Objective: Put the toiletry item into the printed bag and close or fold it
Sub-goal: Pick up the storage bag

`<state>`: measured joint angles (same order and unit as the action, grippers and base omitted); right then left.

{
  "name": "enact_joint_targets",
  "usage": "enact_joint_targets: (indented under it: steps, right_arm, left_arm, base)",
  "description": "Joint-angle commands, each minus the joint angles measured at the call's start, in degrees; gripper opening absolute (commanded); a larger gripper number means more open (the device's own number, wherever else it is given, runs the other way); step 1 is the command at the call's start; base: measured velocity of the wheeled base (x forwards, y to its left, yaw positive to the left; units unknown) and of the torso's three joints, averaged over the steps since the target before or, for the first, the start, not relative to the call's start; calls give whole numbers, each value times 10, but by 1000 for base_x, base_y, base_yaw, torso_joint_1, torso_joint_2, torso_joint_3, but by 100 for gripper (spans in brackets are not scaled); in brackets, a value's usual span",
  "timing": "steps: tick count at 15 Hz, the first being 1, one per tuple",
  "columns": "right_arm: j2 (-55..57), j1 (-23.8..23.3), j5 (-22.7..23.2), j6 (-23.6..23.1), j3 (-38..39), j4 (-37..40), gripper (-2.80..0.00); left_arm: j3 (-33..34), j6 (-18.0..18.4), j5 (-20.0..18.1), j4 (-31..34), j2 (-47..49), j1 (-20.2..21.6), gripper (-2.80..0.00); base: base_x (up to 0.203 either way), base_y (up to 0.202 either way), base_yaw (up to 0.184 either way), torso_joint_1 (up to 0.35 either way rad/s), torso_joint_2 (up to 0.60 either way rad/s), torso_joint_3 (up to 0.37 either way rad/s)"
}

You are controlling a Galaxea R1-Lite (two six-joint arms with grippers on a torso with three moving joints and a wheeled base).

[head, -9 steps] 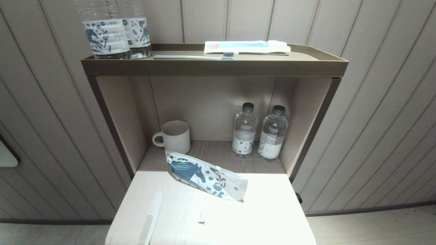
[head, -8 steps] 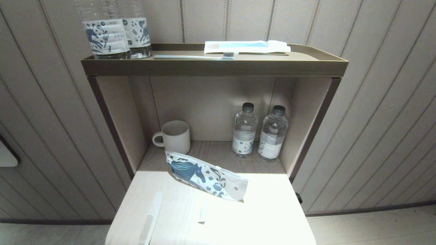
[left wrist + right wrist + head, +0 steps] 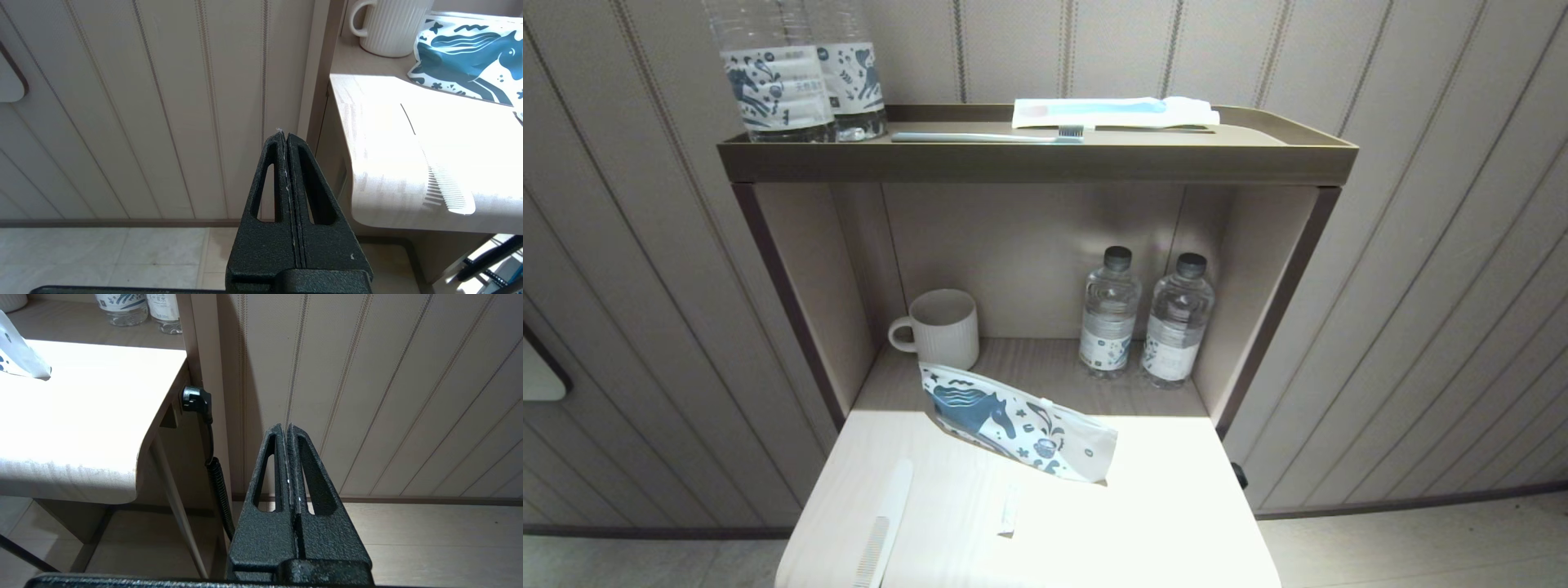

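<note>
- The flat white plastic zip pouch printed with a blue horse (image 3: pixel 1016 425) is seen lying at the back edge of the pale wooden table (image 3: pixel 1143 523), just in front of the white ribbed mug (image 3: pixel 941 328).
- The left gripper (image 3: pixel 284 136) is held off the table's left edge, fingers pressed together, well apart from the pouch.
- The right gripper (image 3: pixel 285 429) is held off the right edge, fingers likewise together, nothing gripped.
- A white plastic comb (image 3: pixel 884 523) is noted near the front left corner.

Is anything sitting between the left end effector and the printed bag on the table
Only the comb, lying on the table edge along that path. The left end effector hangs beside the table, shut; the printed bag lies farther in.
</note>
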<state>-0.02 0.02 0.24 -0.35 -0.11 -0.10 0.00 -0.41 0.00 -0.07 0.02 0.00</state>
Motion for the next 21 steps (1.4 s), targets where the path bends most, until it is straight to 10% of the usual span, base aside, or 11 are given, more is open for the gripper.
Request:
enact_joint_targets:
  steps: [1, 11, 21]
  right_arm:
    - [0, 1, 0, -1, -2, 0, -280]
    - [0, 1, 2, -5, -3, -1, -280]
    - [198, 24, 115, 26, -336, 153, -280]
  left_arm:
    - [0, 0, 0, 0, 0, 0, -280]
    - [0, 1, 0, 0, 0, 0, -280]
    - [0, 0, 0, 0, 0, 0, -280]
  base:
    - [0, 0, 0, 0, 0, 0]
    - [0, 0, 0, 0, 0, 0]
    - [0, 0, 0, 0, 0, 0]
